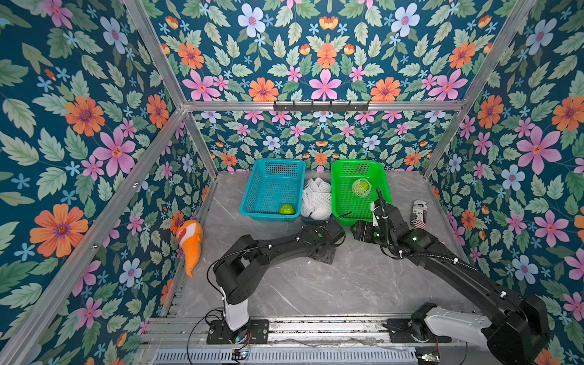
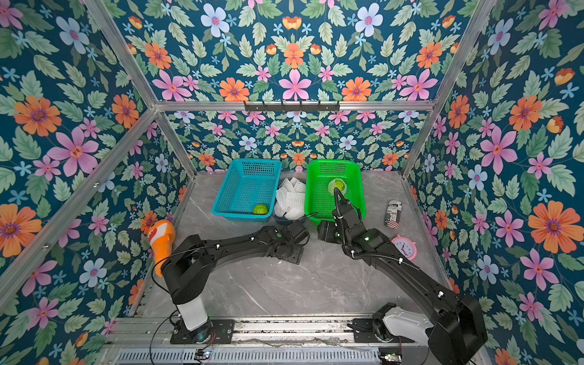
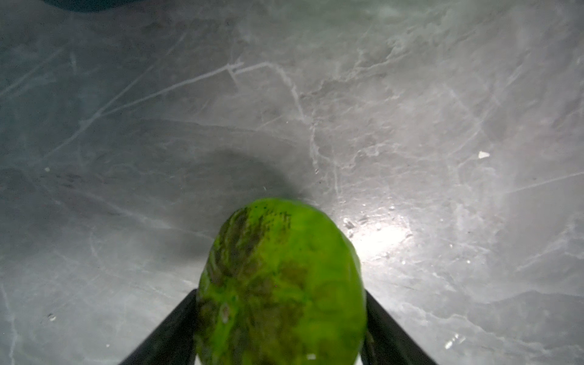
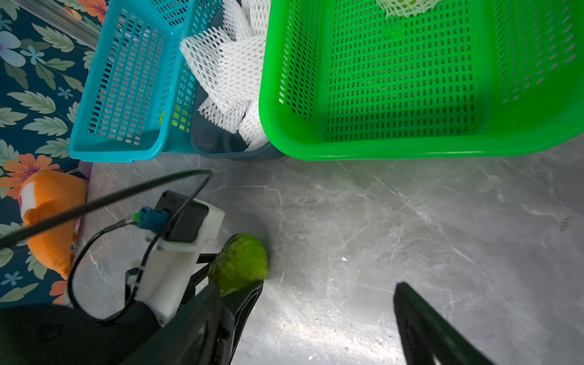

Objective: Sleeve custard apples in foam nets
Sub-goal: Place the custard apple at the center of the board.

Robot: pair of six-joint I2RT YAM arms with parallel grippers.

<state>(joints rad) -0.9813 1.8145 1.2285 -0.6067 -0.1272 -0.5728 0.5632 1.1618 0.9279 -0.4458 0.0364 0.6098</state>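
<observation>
In both top views a grey marble table [image 1: 316, 284] stands inside walls covered with flower paper. At the far side is a blue basket [image 1: 252, 196], and in its near corner lies one bare custard apple [image 1: 287, 209]. Just beside this basket, on the right, a dark bin [image 1: 316, 219] holds the foam nets [image 1: 317, 197], white and heaped. Next comes a green basket [image 1: 341, 208] with a netted custard apple [image 1: 361, 187] on its floor, towards the far wall. The left arm [image 1: 278, 245] and the right arm [image 1: 442, 259] both reach to the middle of the table, and their wrists are close together just before the baskets. An orange plush fish [image 1: 189, 240] leans at the left wall. A printed can [image 1: 419, 215] lies to the right of the green basket. In a top view a pink clock [image 2: 404, 247] lies near the right arm.

In the left wrist view the left gripper [image 3: 280, 292] has a third custard apple [image 3: 279, 259] between its two black fingers [image 3: 170, 331]. The fruit fills the whole gap and hides the inner sides of the fingers, so I cannot tell if they press it or only stand beside it.

In the right wrist view the right gripper [image 4: 330, 284] is spread wide, with only bare table between its fingers. The third custard apple is at the tip of the left gripper, in front of the blue basket and the bin. I cannot tell if it touches the table or hangs just over it.
</observation>
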